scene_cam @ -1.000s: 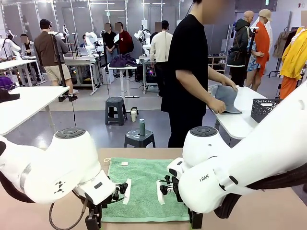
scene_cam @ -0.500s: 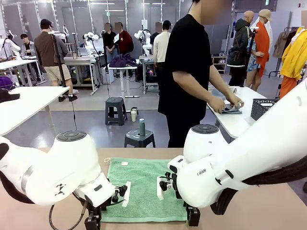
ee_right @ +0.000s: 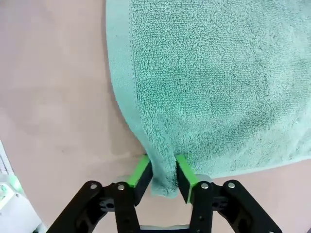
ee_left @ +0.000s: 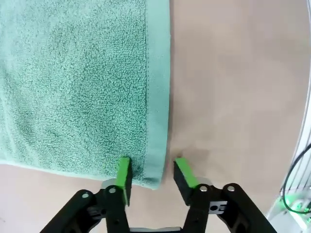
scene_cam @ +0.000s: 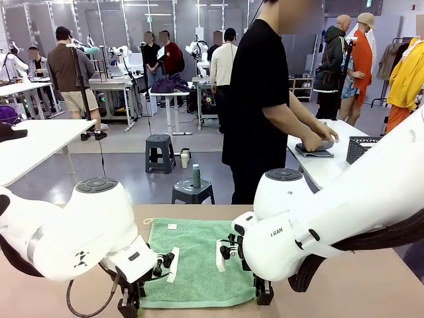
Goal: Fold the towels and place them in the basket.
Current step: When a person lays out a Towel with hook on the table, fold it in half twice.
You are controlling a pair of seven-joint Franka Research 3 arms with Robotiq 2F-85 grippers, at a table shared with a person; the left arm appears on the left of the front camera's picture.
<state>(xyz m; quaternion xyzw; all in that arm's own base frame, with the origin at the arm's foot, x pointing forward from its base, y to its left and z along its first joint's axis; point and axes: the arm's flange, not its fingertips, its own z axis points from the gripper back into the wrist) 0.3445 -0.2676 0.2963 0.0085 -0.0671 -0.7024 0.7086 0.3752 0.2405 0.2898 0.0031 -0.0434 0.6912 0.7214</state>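
Note:
A mint green towel (scene_cam: 199, 262) lies flat on the tan table, its white tag toward the far edge. My left gripper (ee_left: 153, 174) stands at one near corner, jaws half closed, and the hem corner (ee_left: 156, 165) sits between the green pads with a gap on one side. My right gripper (ee_right: 163, 172) is shut on the other near corner, the hem bunched up between its pads. In the front view the left gripper (scene_cam: 129, 303) and right gripper (scene_cam: 263, 291) sit low at the towel's near edge. A person presses a blue-grey towel (scene_cam: 317, 147) on a white table beside the dark basket (scene_cam: 366, 150).
The bare tan table (scene_cam: 371, 291) runs to both sides of the green towel. Both white arms bulk over the near corners. Stools and a bottle stand on the floor beyond the far edge. Other tables and people are farther back.
Both grippers have closed in on the towel's near corners, the right one pinching its corner. The person has folded the blue-grey towel down and now presses it with both hands.

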